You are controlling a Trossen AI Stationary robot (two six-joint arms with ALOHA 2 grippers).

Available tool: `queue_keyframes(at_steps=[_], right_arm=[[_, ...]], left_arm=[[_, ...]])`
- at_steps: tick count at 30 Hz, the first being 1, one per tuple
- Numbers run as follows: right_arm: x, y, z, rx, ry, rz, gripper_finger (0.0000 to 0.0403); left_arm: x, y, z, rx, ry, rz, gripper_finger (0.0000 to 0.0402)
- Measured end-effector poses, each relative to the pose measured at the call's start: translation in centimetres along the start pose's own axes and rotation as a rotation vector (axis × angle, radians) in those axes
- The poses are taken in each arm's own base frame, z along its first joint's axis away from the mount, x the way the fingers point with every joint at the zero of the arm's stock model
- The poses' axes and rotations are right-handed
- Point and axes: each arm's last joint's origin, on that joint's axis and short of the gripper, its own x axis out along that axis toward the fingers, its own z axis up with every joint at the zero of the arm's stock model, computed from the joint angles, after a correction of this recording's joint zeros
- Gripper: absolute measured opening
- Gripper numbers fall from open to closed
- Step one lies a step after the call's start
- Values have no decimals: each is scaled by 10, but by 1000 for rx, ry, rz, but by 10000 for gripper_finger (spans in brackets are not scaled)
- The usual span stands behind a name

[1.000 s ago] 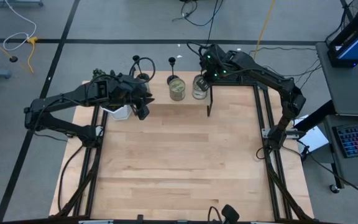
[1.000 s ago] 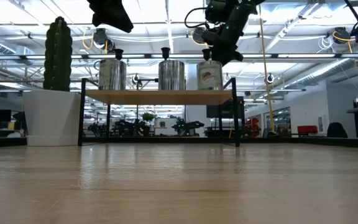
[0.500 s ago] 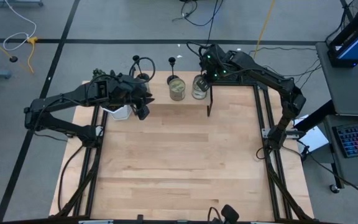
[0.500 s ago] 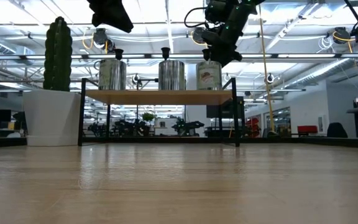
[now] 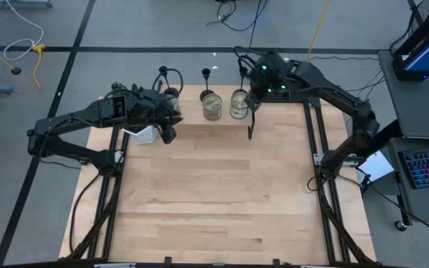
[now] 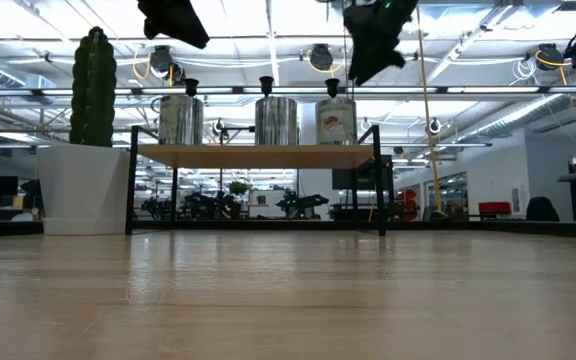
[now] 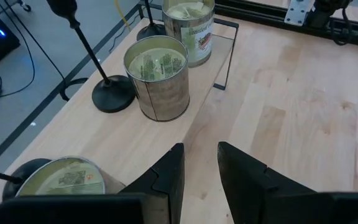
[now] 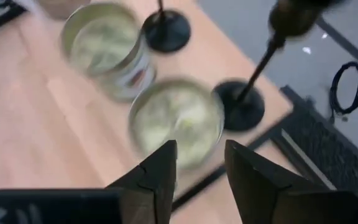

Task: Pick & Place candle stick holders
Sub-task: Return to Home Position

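Observation:
Three black candle stick holders stand by their round bases on a small raised shelf point(image 6: 258, 155) at the table's far edge, each behind a jar: left point(image 6: 190, 88), middle point(image 6: 265, 84), right point(image 6: 333, 88). My left gripper point(image 7: 199, 168) is open and empty, hovering above the shelf's left end, near side of the left jar point(image 7: 61, 180). The middle holder's base point(image 7: 112, 96) shows beyond it. My right gripper point(image 8: 201, 165) is open and empty, above the right jar point(image 8: 176, 121). The right holder point(image 8: 240, 106) stands just beyond that jar.
Three squat greenish-gold jars point(image 6: 276, 120) stand in a row on the shelf in front of the holders. A green plant in a white pot point(image 6: 78, 150) stands at the shelf's left end, under my left arm. The wide wooden table top point(image 5: 214, 193) lies on the near side.
My right gripper has gone up and a little toward the table's right edge, away from the right jar and holder. It has opened. My left gripper has kept still.

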Motion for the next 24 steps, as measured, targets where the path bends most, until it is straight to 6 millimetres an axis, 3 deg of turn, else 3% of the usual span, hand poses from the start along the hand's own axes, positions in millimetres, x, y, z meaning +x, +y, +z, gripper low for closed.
queue_keyframes(at_steps=[4, 8, 15, 19, 24], right_arm=[[-28, 19, -16, -41, 42, 39, 120], [-50, 44, -39, -141, -13, 115, 115], [-62, 68, -105, -294, -187, 277, 114], [-64, 63, -145, -338, -292, 336, 114], [-61, 51, -188, -373, -465, 387, 114]], left_arm=[[-18, 3, -5, 10, -5, 0, 104], [-48, 9, -14, -1, -35, -3, 104], [-98, 16, -44, -10, -202, -44, 104], [-102, 17, -78, -17, -285, -82, 104], [-89, 16, -121, -34, -419, -138, 104]])
